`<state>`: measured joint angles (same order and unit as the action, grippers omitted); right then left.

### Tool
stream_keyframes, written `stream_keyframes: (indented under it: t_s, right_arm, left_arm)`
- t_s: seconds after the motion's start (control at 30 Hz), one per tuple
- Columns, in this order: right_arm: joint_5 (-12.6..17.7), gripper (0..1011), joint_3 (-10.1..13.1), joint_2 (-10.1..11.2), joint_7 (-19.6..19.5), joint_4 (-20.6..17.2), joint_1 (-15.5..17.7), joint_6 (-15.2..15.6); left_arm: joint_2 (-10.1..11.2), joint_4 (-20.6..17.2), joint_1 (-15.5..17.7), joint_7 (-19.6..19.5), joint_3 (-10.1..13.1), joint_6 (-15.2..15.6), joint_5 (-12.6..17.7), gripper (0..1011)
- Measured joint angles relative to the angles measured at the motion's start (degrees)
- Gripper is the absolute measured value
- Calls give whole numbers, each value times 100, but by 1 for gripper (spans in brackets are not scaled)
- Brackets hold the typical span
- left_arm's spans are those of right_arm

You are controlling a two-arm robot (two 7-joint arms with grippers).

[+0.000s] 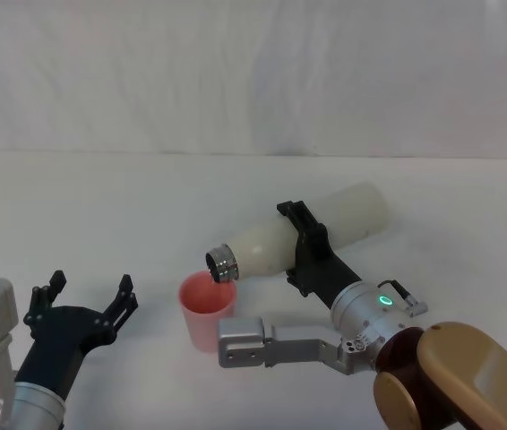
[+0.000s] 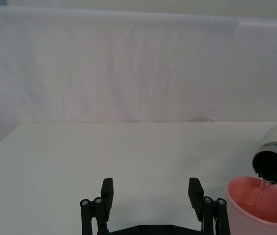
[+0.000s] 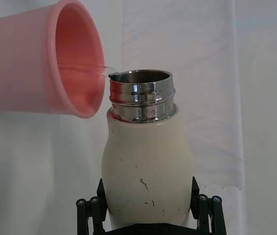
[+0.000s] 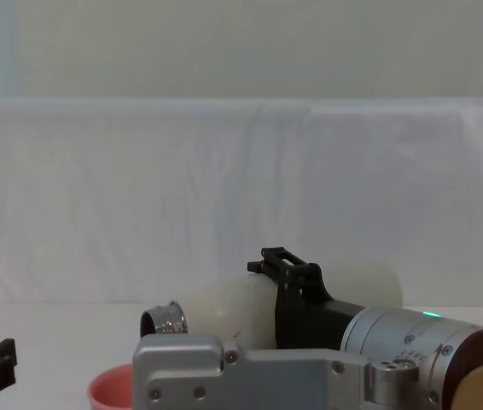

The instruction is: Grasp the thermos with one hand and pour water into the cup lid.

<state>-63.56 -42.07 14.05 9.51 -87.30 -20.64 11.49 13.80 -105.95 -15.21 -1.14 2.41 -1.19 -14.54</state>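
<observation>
The right gripper (image 1: pixel 305 244) is clamped on the thermos (image 1: pixel 303 235), tilted over the cup lid (image 1: pixel 206 306) near the middle of the visible table (water runs). Tilting further could overflow it. The left gripper (image 1: pixel 83 301) waits, fingers apart.

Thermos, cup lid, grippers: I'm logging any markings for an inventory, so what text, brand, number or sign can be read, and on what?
None can be read.
thermos: dark specks only, no lettering.
cup lid: plain pink.
right gripper: unmarked; green light on its wrist.
left gripper: unmarked.
</observation>
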Motion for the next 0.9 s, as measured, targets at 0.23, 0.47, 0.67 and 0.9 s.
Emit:
stream_keyframes:
  t_s: [0.23,0.47,0.67,0.9]
  right_arm:
    - [-1,961,2,4,12,-13,1,0]
    - [-9,962,0,7,21,-15,4,3]
    - [-29,961,-9,15,30,-28,7,11]
    - [-49,962,-15,22,39,-40,7,17]
  left_arm:
    - [0,0,0,0,0,0,0,1001]
    - [0,0,0,0,0,0,0,1001]
    - [0,0,0,0,0,0,0,1001]
    - [0,0,0,0,0,0,0,1001]
